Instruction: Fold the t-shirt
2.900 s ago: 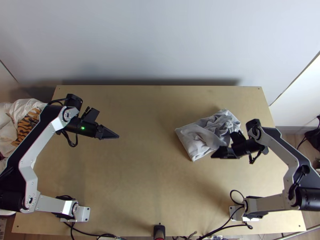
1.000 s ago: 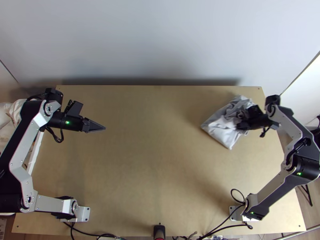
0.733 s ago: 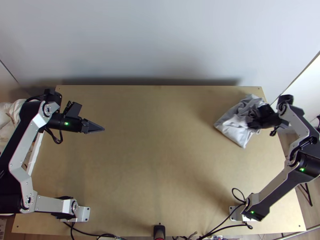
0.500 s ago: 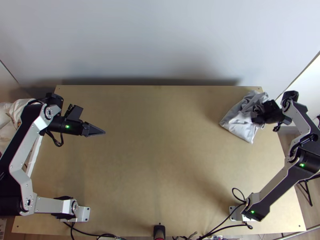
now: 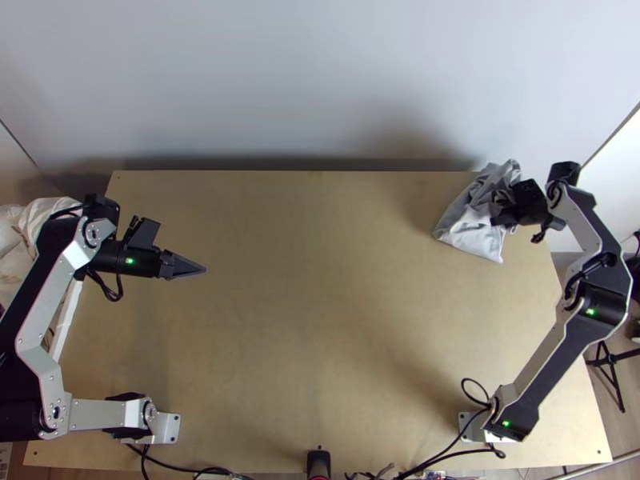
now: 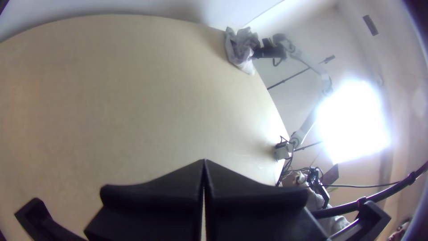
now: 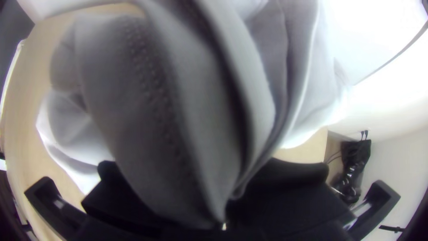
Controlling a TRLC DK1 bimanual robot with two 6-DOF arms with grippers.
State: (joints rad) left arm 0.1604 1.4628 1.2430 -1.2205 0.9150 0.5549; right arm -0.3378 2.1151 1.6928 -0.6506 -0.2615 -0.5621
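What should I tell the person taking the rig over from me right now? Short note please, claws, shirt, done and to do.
Left claw: shut, nothing in it, over the left part of the table.
Right claw: shut on a pinch of the grey t-shirt.
The t-shirt: bunched and creased, by the table's far right corner; whether all of it rests on the wood I can't tell.
Done: the t-shirt is gripped by one claw.
Left to do: lay it out flat, smooth it, then make the folds. No neat fold to build on shows yet.
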